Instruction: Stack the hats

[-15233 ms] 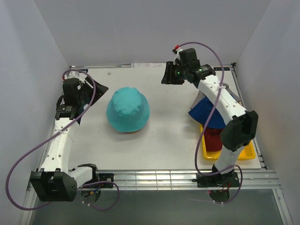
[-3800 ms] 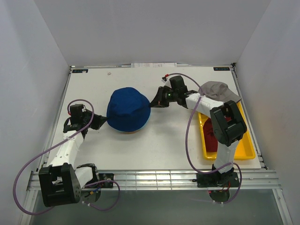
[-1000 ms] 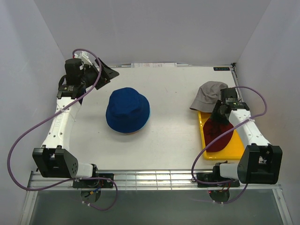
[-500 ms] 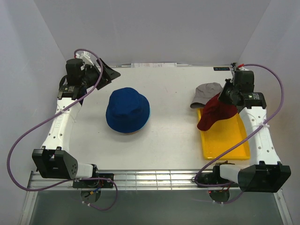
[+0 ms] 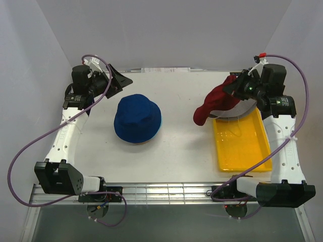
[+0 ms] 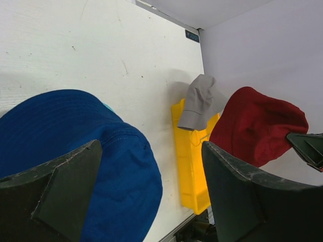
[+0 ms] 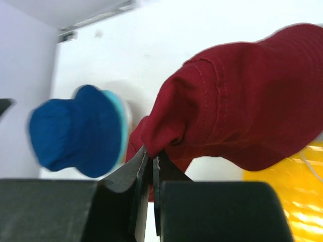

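Note:
A navy blue hat [image 5: 137, 119] sits mid-table on top of a teal hat, of which only a rim sliver [image 7: 120, 121] shows. My right gripper [image 5: 235, 86] is shut on a fold of the dark red hat [image 5: 213, 104], which hangs in the air left of the yellow tray's far end. In the right wrist view the jaws [image 7: 152, 156] pinch the red fabric [image 7: 242, 116]. A grey hat [image 6: 199, 101] lies over the tray's far end. My left gripper [image 5: 117, 82] hovers open at the back left with nothing in it; its wrist view [image 6: 151, 151] looks over the navy hat [image 6: 75, 136].
The yellow tray [image 5: 242, 146] lies along the right side, its bare floor showing. Grey walls close in the table on the left, back and right. A metal rail runs along the near edge by the arm bases.
My right gripper has lifted the dark red hat out of the tray, up and toward the back left. The left arm has stayed nearly still, its jaws a little wider.

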Motion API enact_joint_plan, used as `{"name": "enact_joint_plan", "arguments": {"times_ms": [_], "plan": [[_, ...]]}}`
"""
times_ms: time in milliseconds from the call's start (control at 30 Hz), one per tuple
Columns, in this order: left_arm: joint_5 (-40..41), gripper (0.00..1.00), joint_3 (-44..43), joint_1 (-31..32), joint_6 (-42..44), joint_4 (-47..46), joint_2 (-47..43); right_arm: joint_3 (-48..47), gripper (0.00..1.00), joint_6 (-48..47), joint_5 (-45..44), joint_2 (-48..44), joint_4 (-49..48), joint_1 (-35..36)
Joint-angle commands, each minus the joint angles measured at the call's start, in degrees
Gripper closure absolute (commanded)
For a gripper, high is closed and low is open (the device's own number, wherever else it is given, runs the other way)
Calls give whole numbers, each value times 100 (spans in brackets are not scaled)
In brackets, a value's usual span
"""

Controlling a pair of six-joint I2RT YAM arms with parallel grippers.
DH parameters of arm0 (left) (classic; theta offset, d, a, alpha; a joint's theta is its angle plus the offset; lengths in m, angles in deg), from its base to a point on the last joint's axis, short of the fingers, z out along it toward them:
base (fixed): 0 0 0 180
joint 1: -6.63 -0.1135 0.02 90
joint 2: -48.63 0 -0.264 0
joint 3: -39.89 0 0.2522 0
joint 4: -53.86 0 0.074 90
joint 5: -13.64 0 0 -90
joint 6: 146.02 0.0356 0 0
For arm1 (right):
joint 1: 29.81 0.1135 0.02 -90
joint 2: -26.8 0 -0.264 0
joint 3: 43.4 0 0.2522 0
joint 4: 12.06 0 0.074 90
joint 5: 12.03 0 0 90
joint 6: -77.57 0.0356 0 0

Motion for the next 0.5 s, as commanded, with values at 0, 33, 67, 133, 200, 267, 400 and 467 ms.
{"name": "enact_joint_plan", "arguments": {"times_ms": [0, 33, 67, 133, 200, 267, 400, 467], "plan": [[-315, 9, 134, 32, -201, -309, -262, -185, 92, 593, 1772, 65, -1556, -9], [-350, 9, 204, 23, -237, -335, -279, -141, 92, 752, 2010, 92, -1840, -9], [-360, 9, 248, 23, -290, -431, -305, -97, 92, 910, 2195, 118, -2121, -9], [-377, 9, 379, 23, -430, -502, -375, -148, 92, 1324, 2486, 259, -2735, 148], [-316, 9, 433, 23, -509, -555, -420, -533, 92, 1430, 2417, 512, -2871, 472], [-185, 9, 468, 14, -580, -538, -498, -1103, 92, 1466, 2277, 854, -2818, 867], [437, 5, 415, -3, -729, -380, -850, -1686, 92, 1606, 2162, 1408, -2871, 1456], [807, 5, 380, -3, -764, -301, -1060, -1950, 92, 1772, 2153, 1594, -3063, 1668]]}}
